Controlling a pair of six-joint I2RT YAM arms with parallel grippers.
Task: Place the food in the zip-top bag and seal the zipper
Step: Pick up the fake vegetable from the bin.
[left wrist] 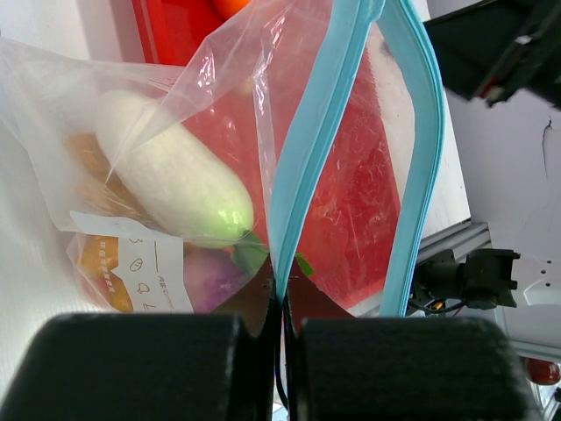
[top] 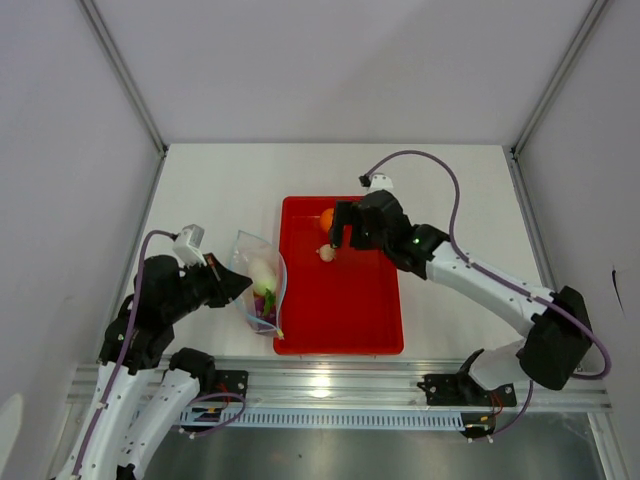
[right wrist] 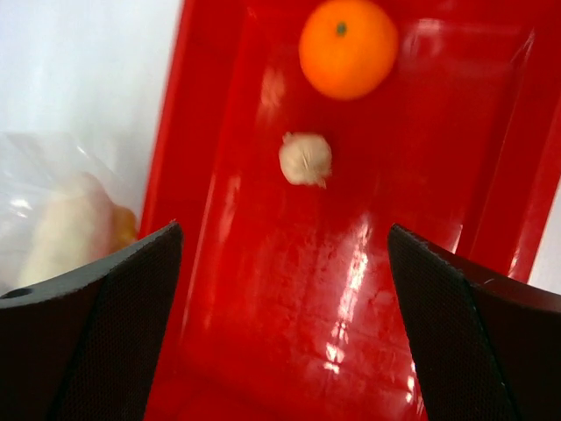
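**Two pieces left in the tray, bag mouth held by one lip**

From above: my left pincer (top: 243, 288) is at the left of the frame, shut on the mouth of the bag (top: 264, 300), which stands just beside the left wall of the tray (top: 350, 310). The radish (top: 262, 274) is inside the bag. My right pincer (top: 338, 242) hangs over the upper part of the tray with its fingers apart and holding nothing. The garlic (top: 326, 253) is just below it and the orange (top: 327, 219) is near the tray's upper wall. White table (top: 460, 190) shows on both sides of the tray.

From my left wrist: my fingers are pressed together on the blue strip (left wrist: 307, 132) at its lower end. The two sides of the strip bow apart above, so the mouth gapes. The radish lies at the left, with the onion (left wrist: 210, 276) under it.

From my right wrist: the garlic (right wrist: 305, 159) sits on bare tray floor, apart from every wall. The orange (right wrist: 348, 48) is at the top of the frame. The bag is a blur at the left.

Risks, as I judge them:
- **Garlic:** it is small and round and could squirt out of my fingers on the glossy floor.
- **Bag:** the plastic is floppy and pinched at one point only, so a knock from my right arm could fold the mouth shut or tug the strip loose.
- **Left wall of the tray:** it stands between the garlic and the bag, so I need to lift over it.
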